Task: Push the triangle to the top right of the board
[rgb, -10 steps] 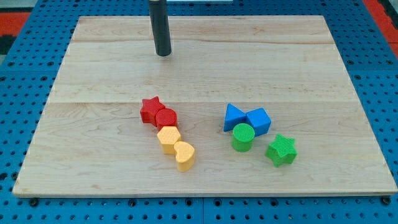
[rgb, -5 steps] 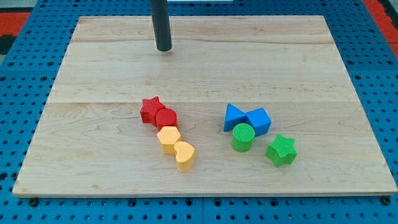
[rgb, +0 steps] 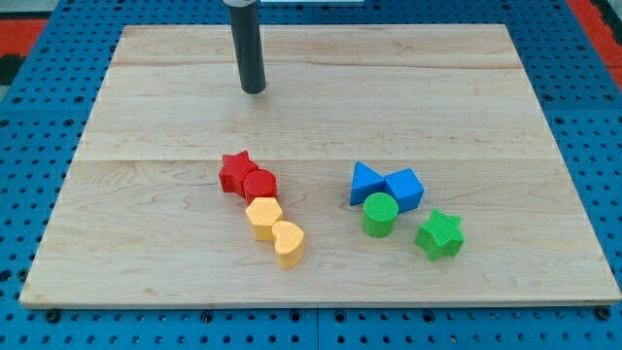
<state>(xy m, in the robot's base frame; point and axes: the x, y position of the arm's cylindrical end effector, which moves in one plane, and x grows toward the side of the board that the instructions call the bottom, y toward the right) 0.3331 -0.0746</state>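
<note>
While the dark rod descends from the view's top edge, my tip rests on the upper part of the wooden board, left of centre and well apart from every block. The arm carries no jaws; it ends only in this straight rod, so nothing is clamped or pinched.

The blue triangle lies right of the board's centre, in the lower half, well apart from my tip, which stands toward the view's upper left of it. The triangle's right corner touches the blue cube. Just below their junction stands the green cylinder, close against both blue blocks; whether it touches them cannot be told. The green star lies to the lower right of the cylinder, just beside it, and below the blue cube.

A second cluster runs diagonally near the board's centre. The red star sits uppermost, touching the red cylinder at its lower right. Directly below comes the yellow hexagonal block, and the yellow heart touches it at the lower right, closing the chain. My tip stands above this chain, toward the view's top, with bare wood between them.

The board lies on a blue perforated surface; a red area shows at the view's upper left corner.
</note>
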